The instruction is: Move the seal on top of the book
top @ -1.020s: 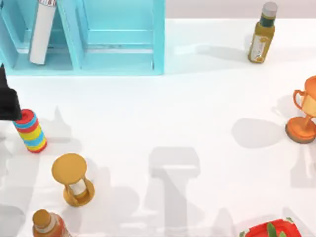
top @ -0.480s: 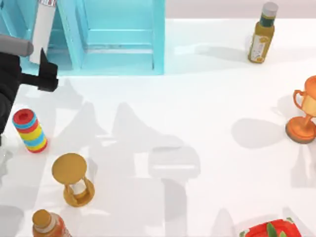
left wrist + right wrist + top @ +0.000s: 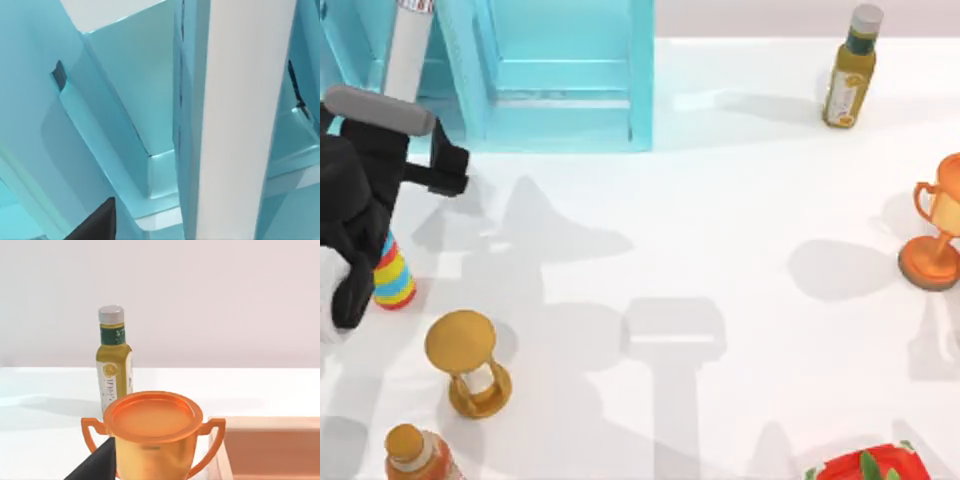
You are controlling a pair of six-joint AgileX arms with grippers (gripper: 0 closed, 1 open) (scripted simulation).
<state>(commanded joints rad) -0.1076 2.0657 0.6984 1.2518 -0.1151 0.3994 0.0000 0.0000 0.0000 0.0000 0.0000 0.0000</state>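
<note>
A: Top view — what is my left arm (image 3: 365,200) doing?
B: It is hanging over the table's left side, just before the turquoise shelf unit (image 3: 560,75) and partly covering the striped ring stack (image 3: 393,278); I cannot tell its fingers' state.
A: And the right wrist view?
B: It is facing the orange trophy cup (image 3: 152,432) — an oil bottle (image 3: 113,357) behind.

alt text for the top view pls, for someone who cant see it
Overhead view of a white table: the left arm's black gripper reaches in at the left, beside a turquoise shelf unit. A striped ring stack and golden hourglass stand nearby; an oil bottle and orange trophy stand at the right.
</note>
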